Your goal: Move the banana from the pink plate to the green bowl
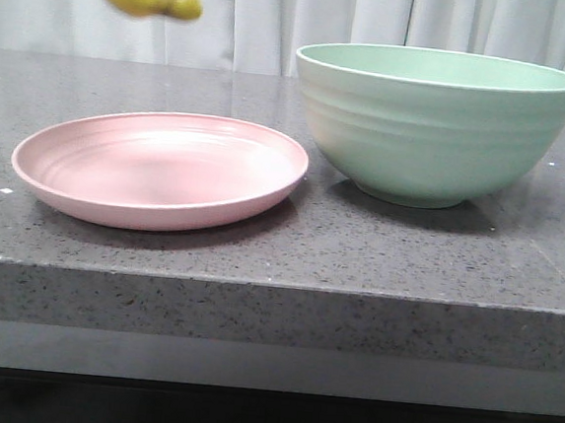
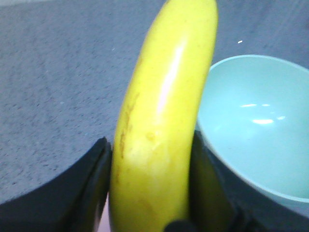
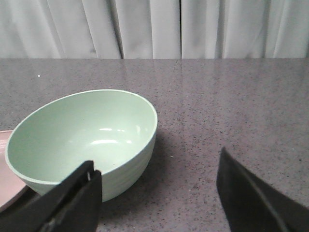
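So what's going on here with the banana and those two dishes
The left gripper is shut on the banana and holds it in the air, up at the top of the front view above the far left of the pink plate, which now has nothing on it. The green bowl sits just right of the plate and has nothing in it yet. The right gripper is open, holding nothing, near the bowl.

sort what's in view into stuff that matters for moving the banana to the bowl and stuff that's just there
Part of the job:
banana, held in the left end effector
pink plate, now bare
green bowl, nothing in it

Just there:
right end effector, open and holding nothing
grey counter
white curtain
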`<move>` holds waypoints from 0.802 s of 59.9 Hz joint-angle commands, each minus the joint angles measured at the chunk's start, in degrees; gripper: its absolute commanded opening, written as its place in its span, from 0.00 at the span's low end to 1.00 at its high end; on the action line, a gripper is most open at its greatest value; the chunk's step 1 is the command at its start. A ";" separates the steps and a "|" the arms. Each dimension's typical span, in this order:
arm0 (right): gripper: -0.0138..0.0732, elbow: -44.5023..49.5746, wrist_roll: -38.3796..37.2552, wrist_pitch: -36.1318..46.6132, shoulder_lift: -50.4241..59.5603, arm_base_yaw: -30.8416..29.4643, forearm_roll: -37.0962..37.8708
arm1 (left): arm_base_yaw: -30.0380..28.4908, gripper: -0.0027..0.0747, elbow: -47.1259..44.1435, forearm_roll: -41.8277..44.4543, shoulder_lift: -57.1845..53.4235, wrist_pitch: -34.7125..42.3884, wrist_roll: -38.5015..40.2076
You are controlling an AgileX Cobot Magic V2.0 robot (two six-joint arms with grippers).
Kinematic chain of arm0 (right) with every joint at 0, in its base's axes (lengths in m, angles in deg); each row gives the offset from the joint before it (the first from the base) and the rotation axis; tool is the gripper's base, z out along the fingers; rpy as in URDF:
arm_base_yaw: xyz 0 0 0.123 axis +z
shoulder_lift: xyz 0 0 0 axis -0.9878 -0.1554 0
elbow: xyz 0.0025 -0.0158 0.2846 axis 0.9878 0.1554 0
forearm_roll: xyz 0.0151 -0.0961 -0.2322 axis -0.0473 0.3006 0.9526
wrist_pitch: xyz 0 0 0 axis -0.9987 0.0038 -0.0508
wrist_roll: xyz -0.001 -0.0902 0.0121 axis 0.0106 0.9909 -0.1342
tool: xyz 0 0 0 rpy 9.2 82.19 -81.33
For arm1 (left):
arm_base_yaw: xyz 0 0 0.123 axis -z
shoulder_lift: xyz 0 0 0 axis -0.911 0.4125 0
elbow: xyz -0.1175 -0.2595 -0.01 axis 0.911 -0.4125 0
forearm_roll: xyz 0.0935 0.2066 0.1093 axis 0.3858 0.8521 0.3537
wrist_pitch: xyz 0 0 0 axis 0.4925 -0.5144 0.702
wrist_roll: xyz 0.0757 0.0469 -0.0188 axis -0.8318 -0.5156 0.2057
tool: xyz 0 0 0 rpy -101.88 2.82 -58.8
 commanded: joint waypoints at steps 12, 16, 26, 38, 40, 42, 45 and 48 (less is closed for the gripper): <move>0.76 -3.79 0.49 4.14 -4.97 1.97 -18.61 | 11.83 0.23 1.93 -0.34 -3.01 5.09 0.47; 0.76 -5.29 0.49 4.07 -6.74 3.46 -22.49 | 13.57 0.23 2.01 -0.34 -2.48 5.22 0.47; 0.76 -9.29 0.97 4.58 -12.52 9.39 -27.01 | 16.03 0.23 2.01 -0.34 -0.91 5.48 0.47; 0.80 -13.38 0.97 10.75 -18.63 17.26 -27.89 | 16.16 0.23 2.01 -0.80 -0.08 5.20 0.47; 0.81 -14.07 0.97 11.89 -19.62 18.51 -27.89 | 16.16 0.23 2.01 -0.80 -0.08 5.20 0.47; 0.83 -14.75 0.97 12.55 -20.51 19.43 -27.89 | 16.16 0.23 2.01 -0.80 -0.08 5.20 0.47; 0.84 -15.55 0.97 13.44 -22.36 20.89 -27.89 | 16.16 0.23 2.01 -0.80 -0.08 5.20 0.47; 0.85 -16.44 0.97 13.83 -24.06 21.96 -27.89 | 16.16 0.23 2.01 -0.80 -0.08 5.20 0.47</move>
